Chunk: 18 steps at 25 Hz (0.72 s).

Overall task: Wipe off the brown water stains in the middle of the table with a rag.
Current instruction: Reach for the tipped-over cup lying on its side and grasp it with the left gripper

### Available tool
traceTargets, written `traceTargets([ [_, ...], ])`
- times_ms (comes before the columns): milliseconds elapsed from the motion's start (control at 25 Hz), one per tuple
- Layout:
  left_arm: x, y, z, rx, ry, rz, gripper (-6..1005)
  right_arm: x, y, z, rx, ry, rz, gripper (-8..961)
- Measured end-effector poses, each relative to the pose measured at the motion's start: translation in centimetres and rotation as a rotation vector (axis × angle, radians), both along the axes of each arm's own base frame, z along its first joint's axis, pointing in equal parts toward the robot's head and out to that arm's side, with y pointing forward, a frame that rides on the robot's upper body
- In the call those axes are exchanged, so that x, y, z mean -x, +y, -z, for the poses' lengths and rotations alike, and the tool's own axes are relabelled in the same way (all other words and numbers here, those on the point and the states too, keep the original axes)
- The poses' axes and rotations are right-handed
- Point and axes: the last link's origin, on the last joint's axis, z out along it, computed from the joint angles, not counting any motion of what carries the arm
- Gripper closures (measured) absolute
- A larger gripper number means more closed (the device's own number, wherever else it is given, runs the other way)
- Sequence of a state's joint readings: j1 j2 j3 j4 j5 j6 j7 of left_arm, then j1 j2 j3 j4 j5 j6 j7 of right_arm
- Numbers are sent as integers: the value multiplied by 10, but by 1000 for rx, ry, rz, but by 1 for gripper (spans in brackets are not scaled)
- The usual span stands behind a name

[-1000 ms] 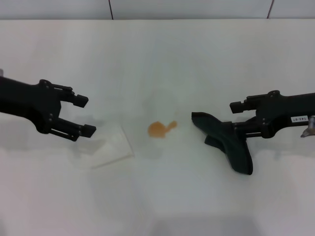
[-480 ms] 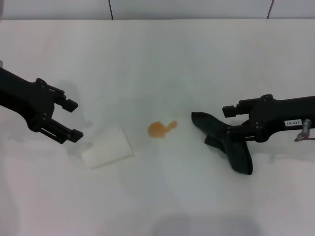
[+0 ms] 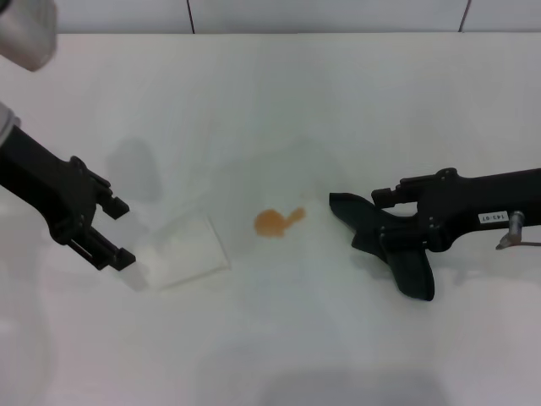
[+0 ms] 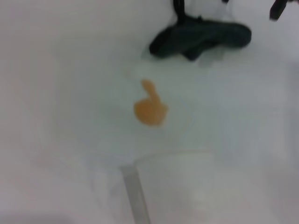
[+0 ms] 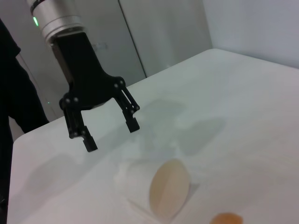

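The brown water stain [image 3: 275, 222] is a small orange-brown blot with a little tail in the middle of the white table [image 3: 279, 101]. It also shows in the left wrist view [image 4: 150, 109] and at the edge of the right wrist view [image 5: 226, 218]. The dark rag [image 3: 404, 262] lies right of the stain and shows in the left wrist view [image 4: 201, 36]. My right gripper [image 3: 382, 218] is open, its fingers either side of the rag's middle. My left gripper [image 3: 127, 233] is open and empty at the left, and shows in the right wrist view [image 5: 112, 136].
A white cup [image 3: 188, 249] lies on its side between my left gripper and the stain. The right wrist view shows its tan mouth [image 5: 170, 189]. A grey wall runs behind the table's far edge [image 3: 254, 32].
My left gripper has come down a little, still near the lying cup. My right gripper has moved left over the rag. The rag and the stain have not moved.
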<state>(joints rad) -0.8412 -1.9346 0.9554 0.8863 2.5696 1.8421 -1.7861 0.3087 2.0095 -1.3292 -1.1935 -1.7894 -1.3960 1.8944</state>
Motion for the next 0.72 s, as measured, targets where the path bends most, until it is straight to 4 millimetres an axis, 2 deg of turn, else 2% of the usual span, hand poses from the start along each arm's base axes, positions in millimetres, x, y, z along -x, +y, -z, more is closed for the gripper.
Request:
traceTargets([
  [400, -2, 5, 14, -8, 22, 16, 186, 0, -3, 3, 11, -3, -5, 309],
  [720, -5, 4, 35, -17, -4, 28, 191, 1, -4, 4, 17, -5, -17, 309],
])
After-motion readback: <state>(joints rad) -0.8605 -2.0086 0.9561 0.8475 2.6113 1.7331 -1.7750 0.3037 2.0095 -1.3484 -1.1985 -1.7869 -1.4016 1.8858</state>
